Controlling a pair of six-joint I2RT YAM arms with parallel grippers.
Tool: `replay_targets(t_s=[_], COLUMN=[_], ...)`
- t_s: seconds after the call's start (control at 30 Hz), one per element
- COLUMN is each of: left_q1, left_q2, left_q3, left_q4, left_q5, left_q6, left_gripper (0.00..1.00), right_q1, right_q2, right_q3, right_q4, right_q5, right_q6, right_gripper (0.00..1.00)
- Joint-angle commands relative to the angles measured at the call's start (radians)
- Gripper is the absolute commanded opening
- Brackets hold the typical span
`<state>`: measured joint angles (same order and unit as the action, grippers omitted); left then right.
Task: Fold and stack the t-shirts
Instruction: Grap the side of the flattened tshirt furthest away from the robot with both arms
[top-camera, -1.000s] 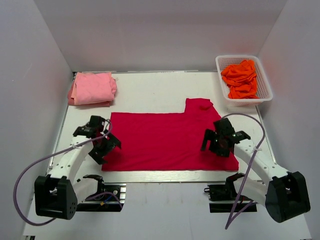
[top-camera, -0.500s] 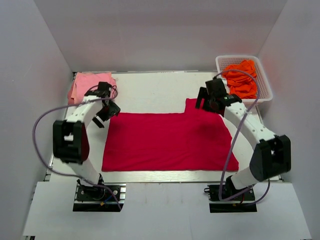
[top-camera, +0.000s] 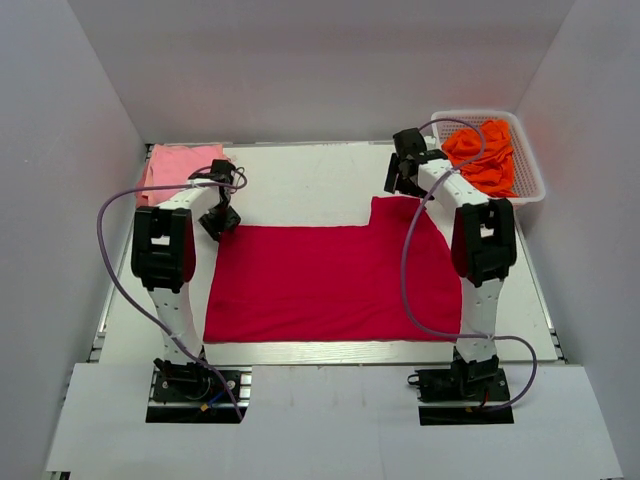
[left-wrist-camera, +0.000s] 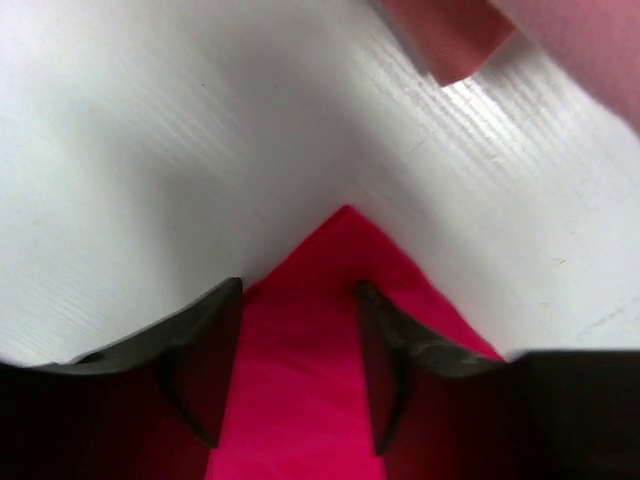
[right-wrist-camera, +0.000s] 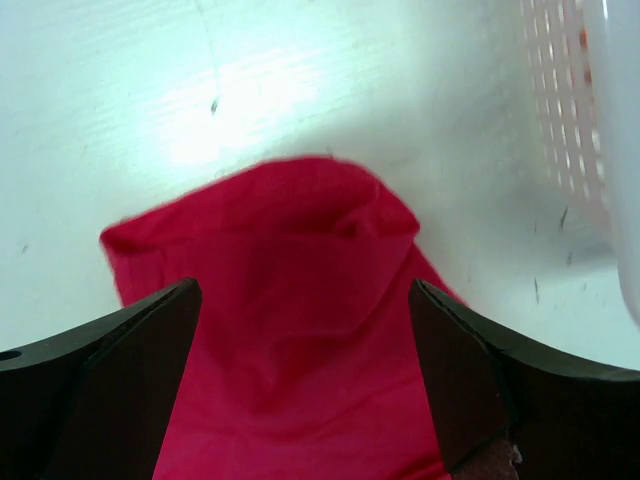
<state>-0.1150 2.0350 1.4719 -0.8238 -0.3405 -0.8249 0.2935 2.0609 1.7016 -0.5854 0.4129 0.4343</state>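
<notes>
The crimson-red t-shirt (top-camera: 335, 285) lies flat across the middle of the table. My left gripper (top-camera: 220, 222) is closing over the shirt's far-left corner. In the left wrist view that corner (left-wrist-camera: 300, 330) lies between the two fingers (left-wrist-camera: 205, 370). My right gripper (top-camera: 400, 185) is open wide over the shirt's far-right sleeve. In the right wrist view the sleeve (right-wrist-camera: 290, 290) lies between the spread fingers (right-wrist-camera: 110, 390). The folded light pink t-shirt (top-camera: 180, 170) lies at the far left. The orange t-shirts (top-camera: 485, 155) lie crumpled in a basket.
A white mesh basket (top-camera: 440, 125) stands at the far right corner; its wall shows in the right wrist view (right-wrist-camera: 575, 110). The pink shirt's edge (left-wrist-camera: 580, 50) is close to my left gripper. White walls enclose the table on three sides.
Both arms have stretched from the shirt's near side to its far edge. The left gripper now sits over the far-left corner, the right over the far-right sleeve. The shirt has not moved.
</notes>
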Motion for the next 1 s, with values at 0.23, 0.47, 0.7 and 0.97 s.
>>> replay_targets(t_s=[0.23,0.47,0.7,0.97], left_q1=[-0.006,-0.006,-0.006,-0.015], left_q2=[0.022,0.053,0.027,-0.084], left_q3=[-0.067,-0.022,-0.022,-0.065], left_q4=[0.063,0.045,0.035,0.064], left_q5=[0.078,0.078,0.069,0.06], left_q6=[0.027,0.047,0.067,0.076], left_gripper=[0.2,0.0,0.0,0.0], right_q1=[-0.028,-0.043,-0.04,-0.036], right_q2=[0.192,0.242,0.19,-0.007], right_q3=[0.199,0.19,0.113,-0.058], right_q4=[-0.002,0.015,0.117,0.173], right_q5=[0.001,-0.034,-0.108,-0.033], right_q6=[-0.077,-0.068,-0.084,-0.129], right_gripper=[0.9,0.8,0.0,0.0])
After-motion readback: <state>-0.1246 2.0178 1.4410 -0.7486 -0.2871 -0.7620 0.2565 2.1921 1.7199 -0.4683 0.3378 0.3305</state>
